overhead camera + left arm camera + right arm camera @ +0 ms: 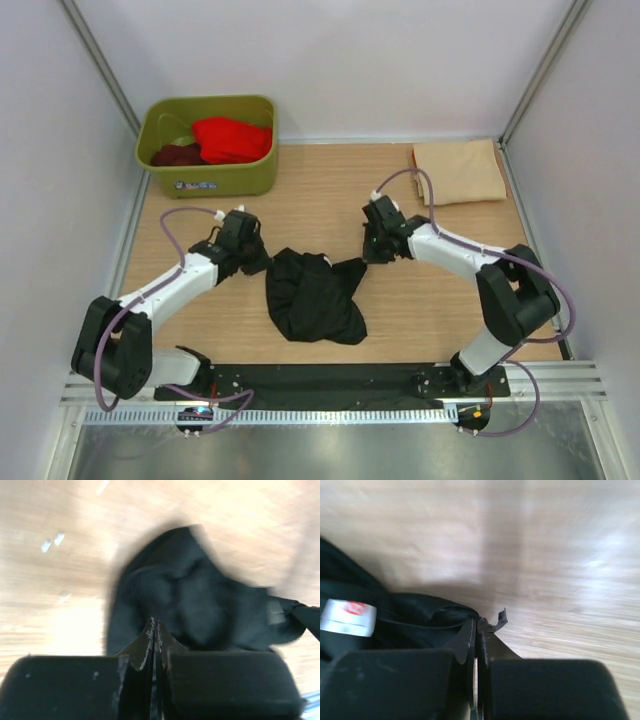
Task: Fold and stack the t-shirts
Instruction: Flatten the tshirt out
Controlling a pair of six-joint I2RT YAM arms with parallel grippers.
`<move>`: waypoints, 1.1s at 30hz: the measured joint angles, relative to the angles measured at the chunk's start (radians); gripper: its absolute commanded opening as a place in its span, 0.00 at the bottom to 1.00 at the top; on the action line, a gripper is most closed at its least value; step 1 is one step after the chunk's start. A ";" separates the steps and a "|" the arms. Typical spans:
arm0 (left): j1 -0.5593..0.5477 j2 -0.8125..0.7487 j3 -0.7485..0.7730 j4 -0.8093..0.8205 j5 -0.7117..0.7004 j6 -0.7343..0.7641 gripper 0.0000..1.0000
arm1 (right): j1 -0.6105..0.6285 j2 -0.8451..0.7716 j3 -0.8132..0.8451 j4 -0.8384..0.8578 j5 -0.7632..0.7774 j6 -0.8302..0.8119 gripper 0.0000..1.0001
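Black soft-cloth short-sleeved t-shirt [315, 300] sits in a crumpled heap mid-bench, not spread, no fold in it yet. Its white neck label [347, 617] shows in the right wrist view.

Everything else, placed relative to that black t-shirt:
- Beige t-shirt [460, 172]: well apart, far-right of it, lying flat as a neat rectangle on the wooden bench [330, 200]. Looks folded and reads as the base of the stack.
- Olive-green plastic tub [207, 180]: well apart, far-left of it. Red t-shirt [232, 138] and maroon t-shirt [176, 155] are bunched inside, untouched.

Progress, my read: one of four done, the black one in hand, two waiting in the tub. Left to do: flatten and fold the black one, put it on the beige one, then repeat for red and maroon.

Grippers:
- Right gripper [368, 258]: at the black t-shirt's upper-right corner. Jaws together, and a fold of the black cloth runs right into the fingertips, so it's clamped on the shirt edge. That corner is drawn out toward it in the top view.
- Left gripper [258, 262]: at the black t-shirt's upper-left edge. Jaws together, cloth right at the tips. The wrist view is blurred, so I can't tell whether fabric is actually pinched.

Looks like the set-up for a two-corner lift to spread it out.
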 measured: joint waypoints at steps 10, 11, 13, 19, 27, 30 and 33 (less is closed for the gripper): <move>0.005 -0.230 0.467 -0.113 -0.070 0.054 0.06 | 0.001 -0.364 0.665 -0.388 0.343 -0.105 0.01; 0.005 -0.258 0.464 -0.110 -0.067 0.055 0.11 | 0.000 -0.420 0.684 -0.409 0.344 -0.113 0.01; 0.005 -0.323 0.420 -0.094 -0.041 0.052 0.20 | -0.001 -0.509 0.687 -0.449 0.325 -0.123 0.01; 0.003 -0.358 0.199 -0.042 0.124 0.024 0.40 | -0.001 -0.645 0.565 -0.546 0.248 -0.128 0.01; -0.086 -0.228 0.107 0.008 0.246 0.018 0.51 | -0.001 -0.652 0.487 -0.643 0.245 -0.087 0.01; -0.142 -0.125 0.110 0.060 0.251 0.019 0.52 | -0.001 -0.716 0.446 -0.665 0.283 -0.058 0.01; -0.208 0.033 0.157 0.091 0.250 0.026 0.51 | -0.001 -0.820 0.375 -0.697 0.322 -0.025 0.01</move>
